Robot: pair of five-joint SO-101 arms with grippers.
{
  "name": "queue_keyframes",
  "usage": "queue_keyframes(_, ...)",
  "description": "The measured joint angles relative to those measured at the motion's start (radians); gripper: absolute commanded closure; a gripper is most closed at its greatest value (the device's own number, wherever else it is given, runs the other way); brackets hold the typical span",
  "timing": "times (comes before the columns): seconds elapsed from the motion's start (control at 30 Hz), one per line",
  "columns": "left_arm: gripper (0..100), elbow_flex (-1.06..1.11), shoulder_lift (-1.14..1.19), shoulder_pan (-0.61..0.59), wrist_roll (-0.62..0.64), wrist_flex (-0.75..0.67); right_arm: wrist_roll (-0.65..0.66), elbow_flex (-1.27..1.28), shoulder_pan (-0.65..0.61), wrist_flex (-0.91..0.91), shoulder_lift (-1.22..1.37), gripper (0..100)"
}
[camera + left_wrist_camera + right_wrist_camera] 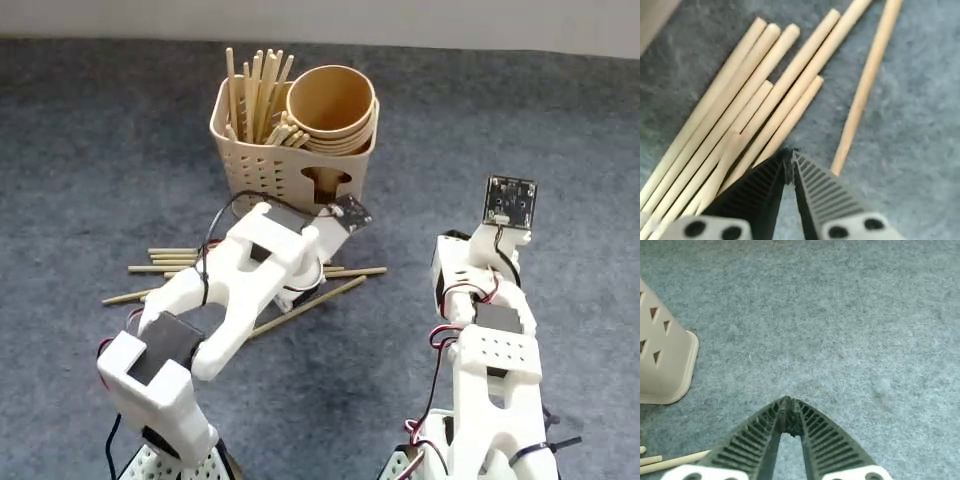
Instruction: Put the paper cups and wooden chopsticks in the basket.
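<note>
The left gripper (790,156) has its ribbed jaws together, tips meeting with nothing between them, right at the edge of a bundle of loose wooden chopsticks (765,100) that lie side by side on the grey carpeted bench (560,130). One single chopstick (865,85) lies apart from the bundle, just beside the gripper's tips. The right gripper (786,404) is also closed and empty, held over bare carpet, with the ends of a few chopsticks at one side of it and a corner of the basket (665,355) farther off.

In the high view the left arm (250,280) bends over the scattered chopsticks, which fan out beneath it. The right arm (490,330) stands well apart from them. Beyond both, the beige slotted basket stands upright, holding a nested stack of paper cups (330,100) and, beside them, a bunch of chopsticks standing on end (255,95).
</note>
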Motion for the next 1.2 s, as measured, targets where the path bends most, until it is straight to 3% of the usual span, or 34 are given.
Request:
queue_keyframes(0.37,99,0.216,-0.404,0.032,0.000,0.005,0.000,0.000,0.000,0.000,0.000,98.8)
queue_keyframes(0.5,86,0.235,-0.474,0.034,0.000,0.006,0.000,0.000,0.000,0.000,0.000,98.8)
queue_keyframes(0.73,84,0.252,-0.437,0.038,0.049,-0.002,0.000,0.000,0.000,0.000,0.000,98.8)
queue_keyframes(1.03,84,0.239,-0.221,0.040,0.060,-0.104,0.000,0.000,0.000,0.000,0.000,98.8)
queue_keyframes(1.2,94,0.115,-0.095,0.041,0.103,-0.044,0.000,0.000,0.000,0.000,0.000,98.8)
